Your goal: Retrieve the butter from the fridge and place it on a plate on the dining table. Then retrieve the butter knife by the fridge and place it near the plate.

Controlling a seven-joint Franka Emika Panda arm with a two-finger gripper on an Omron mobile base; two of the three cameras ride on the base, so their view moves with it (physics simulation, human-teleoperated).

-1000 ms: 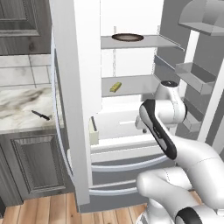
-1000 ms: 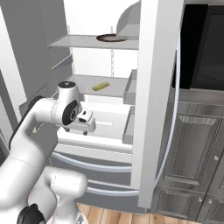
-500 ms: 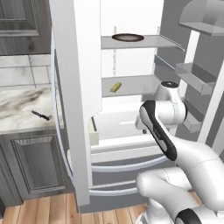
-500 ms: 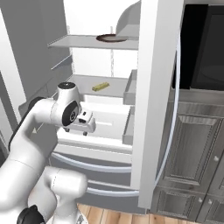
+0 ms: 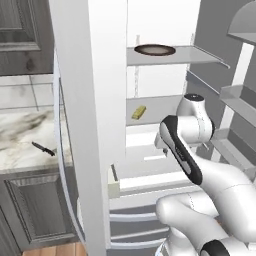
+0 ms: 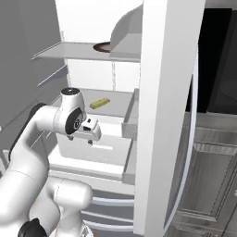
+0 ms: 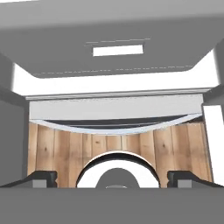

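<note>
The tall grey French-door fridge (image 5: pixel 95 125) stands with both doors swung wide, so its white interior is open to the arm. The butter, a small pale yellow-green stick (image 5: pixel 139 111), lies flat on the middle shelf toward the left of the cavity, well back from the shelf's front edge; from the right base camera it (image 6: pixel 100 103) sits just beyond and above the arm's wrist. A dark, shallow round dish (image 5: pixel 154 49) rests on the glass shelf above it, apart from the butter and no part of the job.

The white two-finger gripper (image 6: pixel 90 139) hangs in front of the lower part of the fridge, below the butter's shelf and nearer than it, pointed downward: the hand camera looks past the two small dark fingertips (image 7: pixel 41 177) at the pale drawer front and the wooden floor beneath. The jaws are spread fully apart and hold nothing, which suits a hand readied to take the stick once it is raised and turned toward the shelf.

On the narrow white-and-brown-veined marble counter (image 5: pixel 20 145) left of the fridge lies the butter knife, thin with a black handle and dark blade (image 5: pixel 43 148), close to the fridge door's edge, left for the later step.

Judging by this, the fetch of the butter has not begun in earnest.
</note>
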